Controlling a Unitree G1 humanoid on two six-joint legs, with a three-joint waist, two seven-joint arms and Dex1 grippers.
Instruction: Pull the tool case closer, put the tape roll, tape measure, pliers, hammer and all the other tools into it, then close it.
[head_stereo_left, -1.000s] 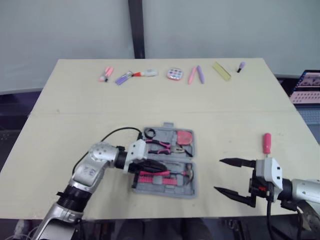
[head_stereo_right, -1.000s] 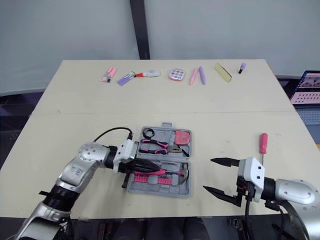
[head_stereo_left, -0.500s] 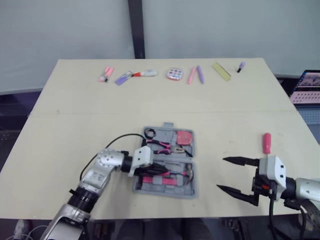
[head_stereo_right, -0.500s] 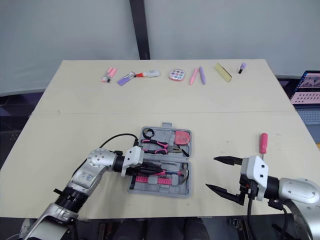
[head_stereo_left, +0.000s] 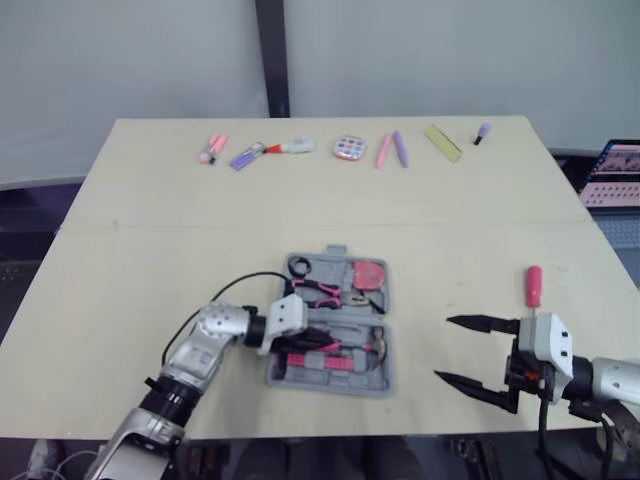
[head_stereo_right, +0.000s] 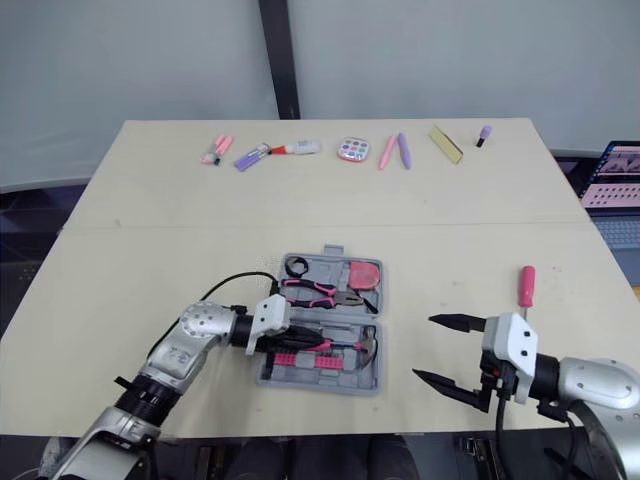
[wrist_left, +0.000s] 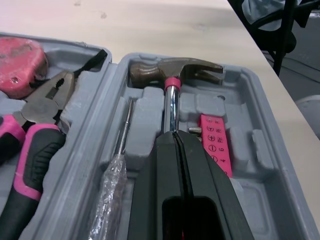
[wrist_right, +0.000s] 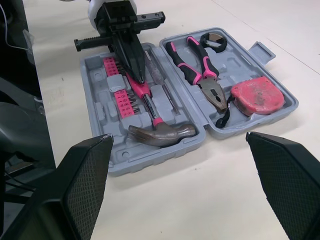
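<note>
Now, left gripper (wrist_left: 175, 138): fingers pressed together over hammer (wrist_left: 172, 75) in case (head_stereo_right: 320, 384).
Right gripper (head_stereo_right: 425, 348): jaws wide, right of case.
Bit strip (wrist_left: 215, 146): plus, minus marks.

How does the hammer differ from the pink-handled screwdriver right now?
The hammer lies seated in the tool case, its handle under the left gripper; the screwdriver lies on the bare table, outside it. The hammer's head is dark metal; the screwdriver shows a plain pink handle. Both lie flat.

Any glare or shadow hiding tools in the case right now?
Left wrist view: bright glint on the hammer shaft; the left gripper, jaws shut, covers its handle. Right wrist view: even light, soft shadows, pliers and tape measure plainly visible.
</note>
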